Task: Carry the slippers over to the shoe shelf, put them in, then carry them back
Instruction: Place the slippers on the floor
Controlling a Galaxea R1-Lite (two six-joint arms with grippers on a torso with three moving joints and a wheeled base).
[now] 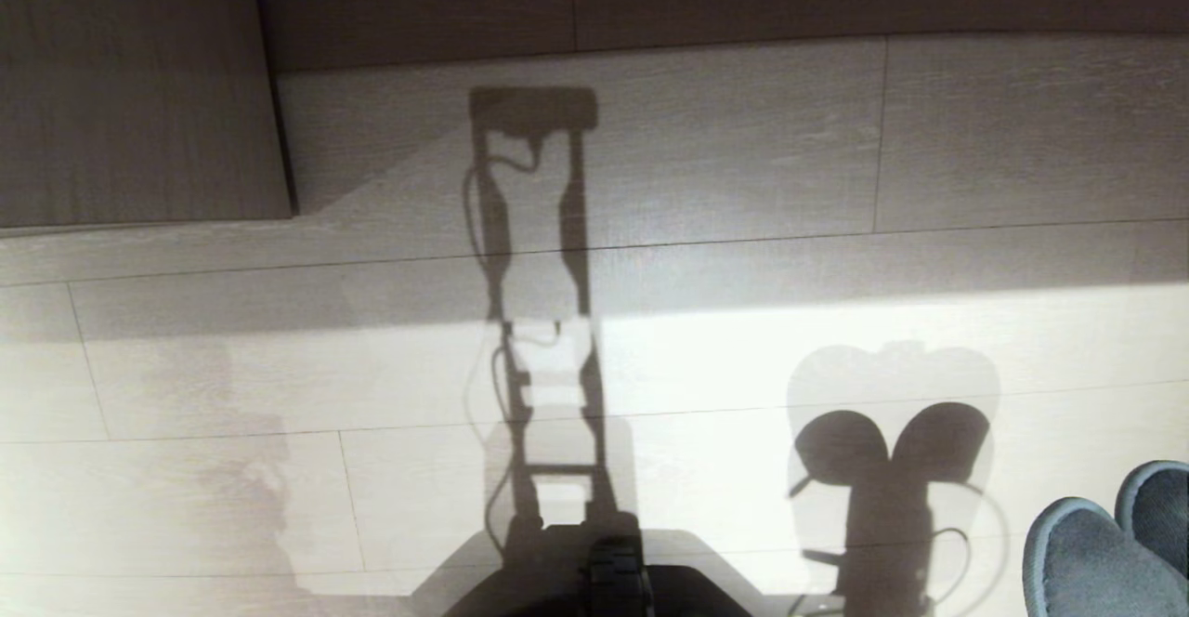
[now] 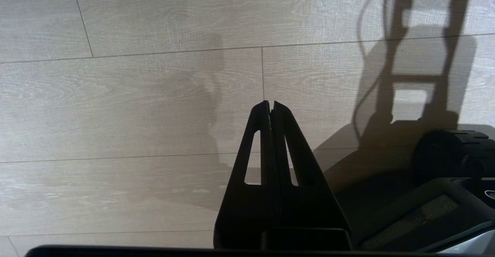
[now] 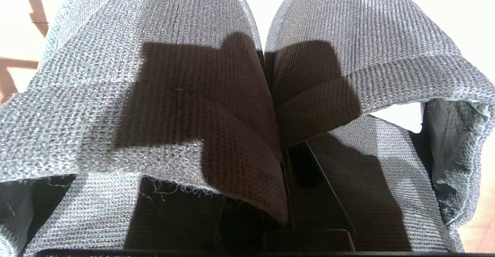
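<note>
The grey-blue fabric slippers [image 1: 1091, 561] show at the head view's lower right corner, toes up, hanging above the sunlit floor. In the right wrist view both slippers [image 3: 162, 79] fill the picture side by side, and my right gripper [image 3: 275, 133] is shut on their inner edges, pinched together between its black fingers [image 3: 313, 183]. My left gripper [image 2: 270, 104] is shut and holds nothing, hanging over bare floor planks. Dark wood-grain panels [image 1: 139, 87] stand in shadow at the far left and along the far edge. I cannot tell whether they belong to the shoe shelf.
Pale plank floor [image 1: 743, 180] spreads ahead, half in shadow, half in sunlight. My own shadow and the slippers' shadow [image 1: 892, 450] fall across it. The dark front of my base [image 1: 613, 580] sits at the near edge, also seen as the base [image 2: 444, 164] beside the left gripper.
</note>
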